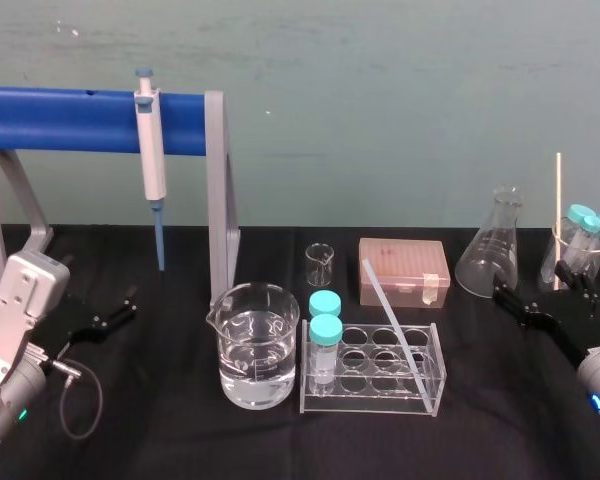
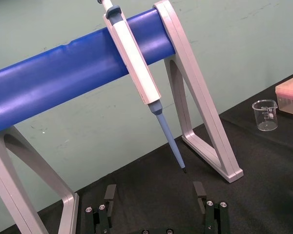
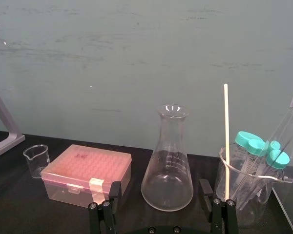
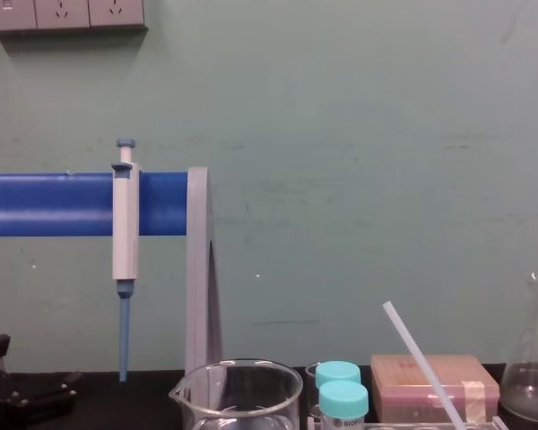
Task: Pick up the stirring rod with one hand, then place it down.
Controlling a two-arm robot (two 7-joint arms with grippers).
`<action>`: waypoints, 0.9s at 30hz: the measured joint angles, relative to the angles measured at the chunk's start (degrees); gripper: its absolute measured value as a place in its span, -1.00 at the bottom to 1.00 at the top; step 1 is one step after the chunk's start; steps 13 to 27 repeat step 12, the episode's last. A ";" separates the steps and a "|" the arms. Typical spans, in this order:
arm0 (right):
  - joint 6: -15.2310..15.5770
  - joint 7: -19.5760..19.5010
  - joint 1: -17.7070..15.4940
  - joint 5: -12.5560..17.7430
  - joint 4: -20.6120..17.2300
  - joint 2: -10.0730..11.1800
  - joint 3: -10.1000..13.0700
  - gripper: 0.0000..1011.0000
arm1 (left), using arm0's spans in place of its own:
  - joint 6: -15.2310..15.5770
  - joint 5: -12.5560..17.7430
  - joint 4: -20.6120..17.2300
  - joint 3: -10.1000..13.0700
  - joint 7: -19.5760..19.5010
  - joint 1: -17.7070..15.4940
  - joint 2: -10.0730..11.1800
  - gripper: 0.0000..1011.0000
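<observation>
On the near middle of the black desk (image 1: 180,440), right of a water-filled beaker (image 1: 252,345), a clear tube rack (image 1: 372,385) props the stirring rod (image 1: 390,310). Its lower end sits in a right-hand well, so it leans toward the far left with its upper length free to grasp. At near left the left gripper (image 2: 154,187) rests spread wide and empty. At right the right gripper (image 3: 159,184), equally spread and empty, faces a flask (image 3: 167,161) and a thin cream stick (image 3: 226,136). At far left a pipette (image 1: 152,150) hangs.
</observation>
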 joint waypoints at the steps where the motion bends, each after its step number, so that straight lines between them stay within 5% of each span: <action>1: 0.00 0.00 0.00 0.00 0.00 0.00 0.00 0.98 | 0.00 0.00 0.00 0.00 0.00 0.00 0.00 0.98; 27: -0.03 0.00 0.00 0.01 0.00 0.00 0.00 0.98 | 0.00 0.00 0.00 0.00 0.00 0.00 0.00 0.98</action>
